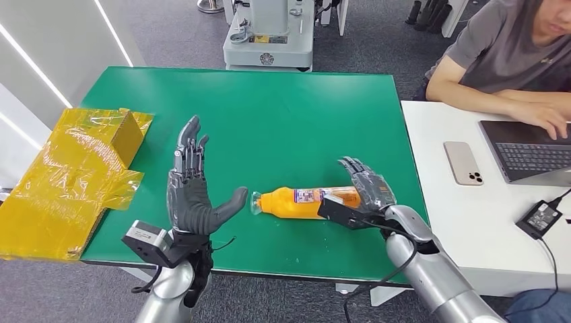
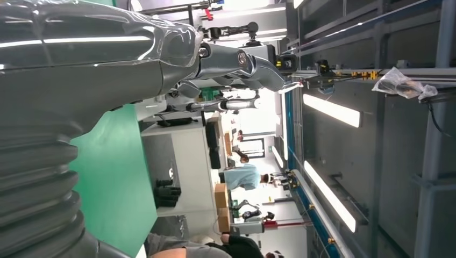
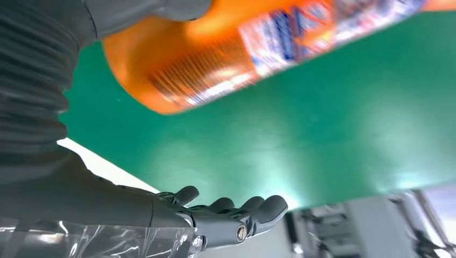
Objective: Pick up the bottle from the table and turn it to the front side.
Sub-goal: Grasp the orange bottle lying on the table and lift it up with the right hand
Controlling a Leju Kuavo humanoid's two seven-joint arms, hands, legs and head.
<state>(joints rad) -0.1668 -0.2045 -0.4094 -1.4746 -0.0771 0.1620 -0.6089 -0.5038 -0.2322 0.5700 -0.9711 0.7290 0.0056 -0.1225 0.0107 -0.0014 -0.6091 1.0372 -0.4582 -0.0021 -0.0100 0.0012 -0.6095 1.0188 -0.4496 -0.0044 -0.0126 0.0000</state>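
We log the left hand (image 1: 195, 202) nearest, fingers spread, empty. The right hand (image 1: 367, 192) cups the bottle's (image 1: 303, 202) base without clasping it. The bottle lies sideways on the table (image 1: 303, 114); it may roll off.

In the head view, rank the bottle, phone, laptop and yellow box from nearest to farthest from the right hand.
From the right hand:
1. Bottle, lying on the green table right at the hand, on its left.
2. Phone, on the white table to the right.
3. Laptop, past the phone, farther right.
4. Yellow box, far left, at the green table's edge.
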